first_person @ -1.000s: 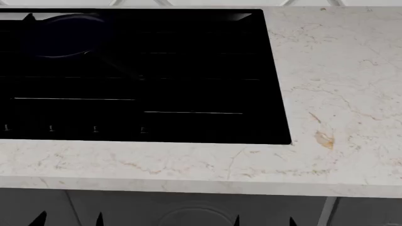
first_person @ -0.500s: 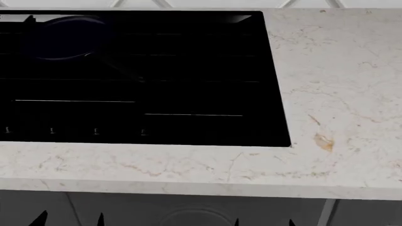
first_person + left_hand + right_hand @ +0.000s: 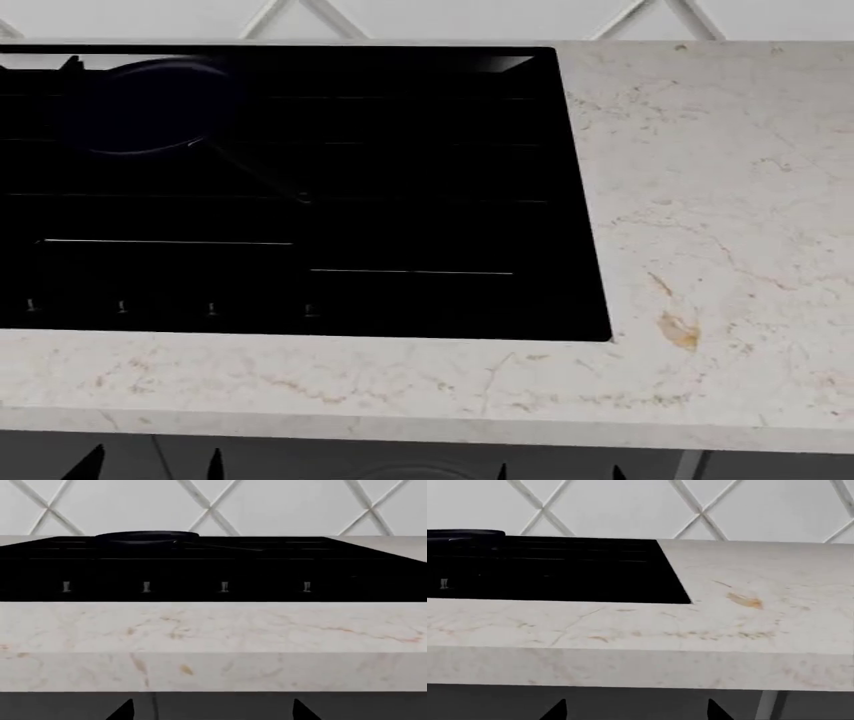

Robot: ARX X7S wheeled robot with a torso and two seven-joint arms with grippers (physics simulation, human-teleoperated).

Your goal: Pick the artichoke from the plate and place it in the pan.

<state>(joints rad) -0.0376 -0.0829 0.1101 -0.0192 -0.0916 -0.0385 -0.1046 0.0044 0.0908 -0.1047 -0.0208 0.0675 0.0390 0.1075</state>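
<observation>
Both grippers sat low in front of the counter edge, only dark fingertips poking up: the left gripper (image 3: 212, 711) and the right gripper (image 3: 635, 711) each had their tips spread well apart with nothing between them. From the head view I saw the same tips, left (image 3: 150, 465) and right (image 3: 558, 472), below the near edge of the pale marble countertop (image 3: 694, 200). The round shallow black frying pan (image 3: 134, 105) rested on the far left of the flat black glass cooktop (image 3: 427, 180), its thin dark handle angled toward the near right. I could see nothing in the pan, though it was nearly as dark as the glass. Neither artichoke nor plate appeared in any view.
</observation>
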